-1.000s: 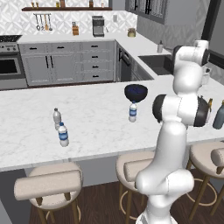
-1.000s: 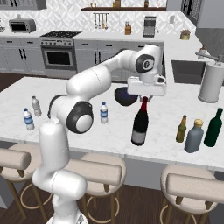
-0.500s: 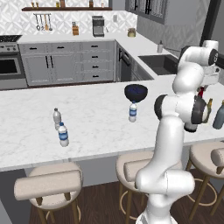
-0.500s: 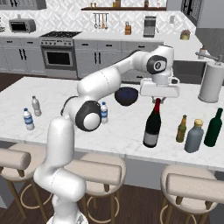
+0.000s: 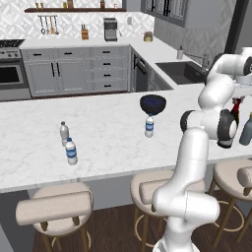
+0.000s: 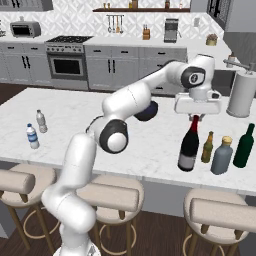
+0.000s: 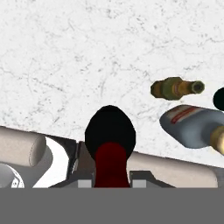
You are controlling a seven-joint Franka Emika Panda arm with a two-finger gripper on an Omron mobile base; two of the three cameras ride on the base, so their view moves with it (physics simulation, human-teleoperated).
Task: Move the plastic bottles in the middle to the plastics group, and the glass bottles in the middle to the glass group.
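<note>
- The gripper [image 6: 196,116] is clamped on the red top of the wine bottle [image 6: 189,146], which hangs upright near the counter's [image 6: 150,145] front edge, toward its right end.
- Just right of it stand a beer bottle [image 6: 207,147], a grey-blue bottle [image 6: 222,156] and a green bottle [image 6: 244,146].
- One water bottle [image 5: 149,125] stands mid-counter, just in front of the bowl [image 5: 152,103].
- Two water bottles [image 6: 32,136] stand near the left end.
</note>
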